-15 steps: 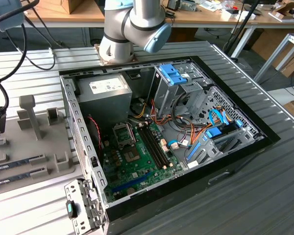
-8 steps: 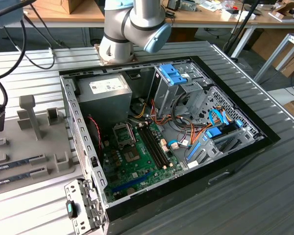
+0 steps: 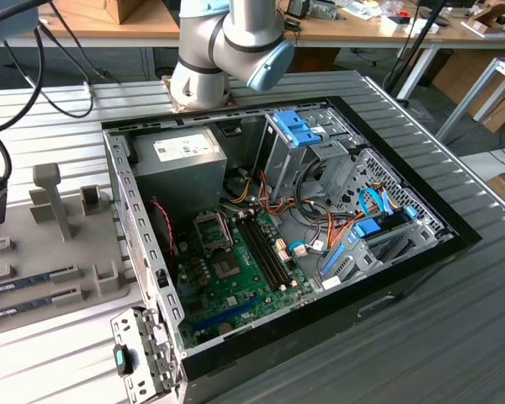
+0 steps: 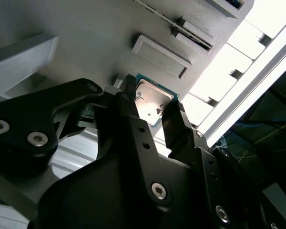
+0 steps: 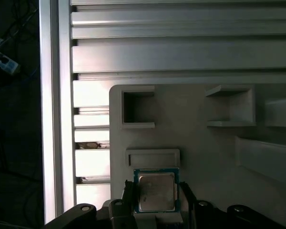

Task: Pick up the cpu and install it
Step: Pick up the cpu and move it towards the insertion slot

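1. Your claw is pinching the cpu. In both wrist views, 1 black finger presses on each of 2 opposite edges.
2. The cpu sits between the fingertips. Its silver top faces the wrist cameras and the thin green rim shows around it.
3. Directly under the claw you have the gray tray. I cannot tell whether the cpu is lifted off the tray or touches it.
4. Just past the fingertips there is a low rectangular block of the tray, and further past it a square pocket.
5. In the exterior view, the open computer case stands beside the tray, away from the claw. The green motherboard lies inside it.
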{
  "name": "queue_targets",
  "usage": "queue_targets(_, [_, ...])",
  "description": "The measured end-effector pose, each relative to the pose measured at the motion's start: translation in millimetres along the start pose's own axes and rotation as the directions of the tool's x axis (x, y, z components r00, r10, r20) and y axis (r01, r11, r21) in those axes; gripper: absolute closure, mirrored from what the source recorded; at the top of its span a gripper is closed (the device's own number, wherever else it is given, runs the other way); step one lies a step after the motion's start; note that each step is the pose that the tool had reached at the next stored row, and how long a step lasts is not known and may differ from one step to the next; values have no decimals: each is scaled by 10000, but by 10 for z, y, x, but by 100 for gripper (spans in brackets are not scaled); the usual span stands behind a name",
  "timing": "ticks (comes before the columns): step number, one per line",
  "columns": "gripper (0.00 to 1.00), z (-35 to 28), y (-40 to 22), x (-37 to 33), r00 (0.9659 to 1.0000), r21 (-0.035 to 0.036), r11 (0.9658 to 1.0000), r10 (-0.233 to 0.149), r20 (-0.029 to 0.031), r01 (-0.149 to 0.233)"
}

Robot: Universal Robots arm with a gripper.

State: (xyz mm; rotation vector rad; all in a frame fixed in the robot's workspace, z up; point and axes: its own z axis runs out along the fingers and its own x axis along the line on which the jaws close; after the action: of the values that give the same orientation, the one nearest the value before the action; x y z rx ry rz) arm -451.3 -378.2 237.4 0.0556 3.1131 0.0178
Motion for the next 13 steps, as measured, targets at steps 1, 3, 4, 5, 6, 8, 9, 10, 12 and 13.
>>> queue_targets(1, [53,-3,0,0,10000,0,10000,0,0,0])
queue_targets(3, [53,-15,0,0,10000,0,10000,0,-1,0])
queue_targets(4, [53,-21,0,-1,10000,0,10000,0,0,0])
queue_targets(5, [53,-26,0,-1,10000,0,10000,0,0,0])
queue_targets(6, [53,-36,0,-1,10000,0,10000,0,0,0])
queue_targets(8, [53,-49,1,-2,10000,0,10000,0,0,0])
queue_targets(9, [53,-58,1,-2,10000,0,10000,0,1,0])
queue_targets(10, [53,-63,1,-2,10000,-1,10000,0,1,0])
queue_targets(12, [53,-70,1,-2,10000,-1,10000,0,1,0])
queue_targets(13, [53,-76,1,-2,10000,0,10000,0,0,0])
